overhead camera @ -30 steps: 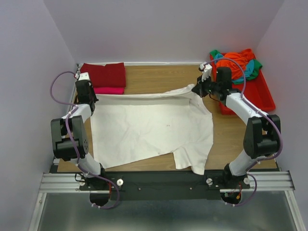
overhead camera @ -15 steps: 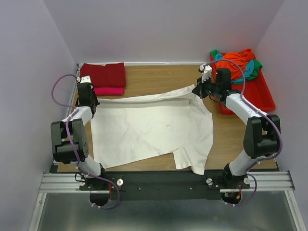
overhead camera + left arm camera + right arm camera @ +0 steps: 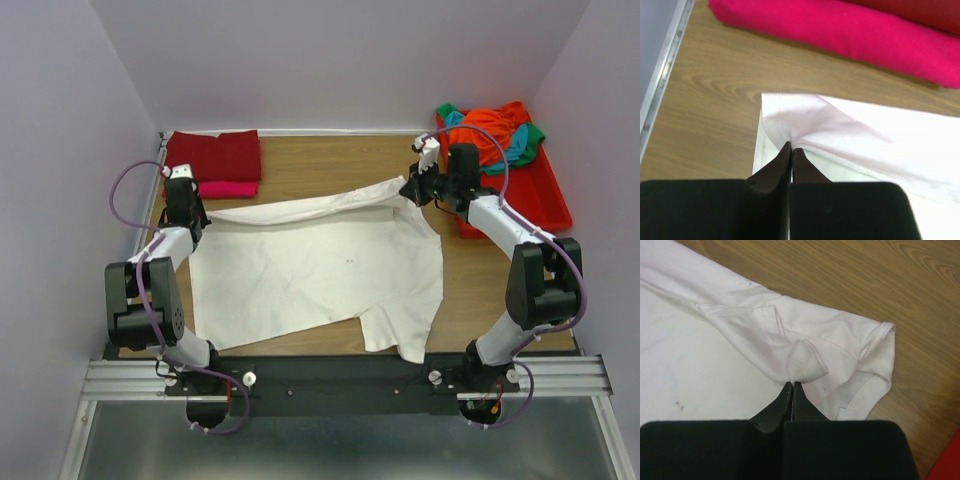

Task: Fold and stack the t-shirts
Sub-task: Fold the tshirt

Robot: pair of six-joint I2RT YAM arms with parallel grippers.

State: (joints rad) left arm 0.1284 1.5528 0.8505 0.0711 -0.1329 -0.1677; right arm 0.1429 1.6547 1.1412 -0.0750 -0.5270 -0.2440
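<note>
A large cream-white t-shirt lies spread across the wooden table, its far edge lifted into a slanting band. My left gripper is shut on the shirt's far-left corner, and the left wrist view shows the pinched cloth at the tips. At the far right, my right gripper is shut on a bunched fold of the same shirt, tips closed. A folded dark red t-shirt sits on a folded pink one at the far left.
A red plastic tray at the far right holds a heap of orange, teal and green t-shirts. The metal table rail runs close on the left. Bare wood shows beyond the white shirt.
My left gripper has drawn the shirt's far-left corner toward the near edge, away from the pink shirt. The far edge now slants. The right gripper has barely moved.
</note>
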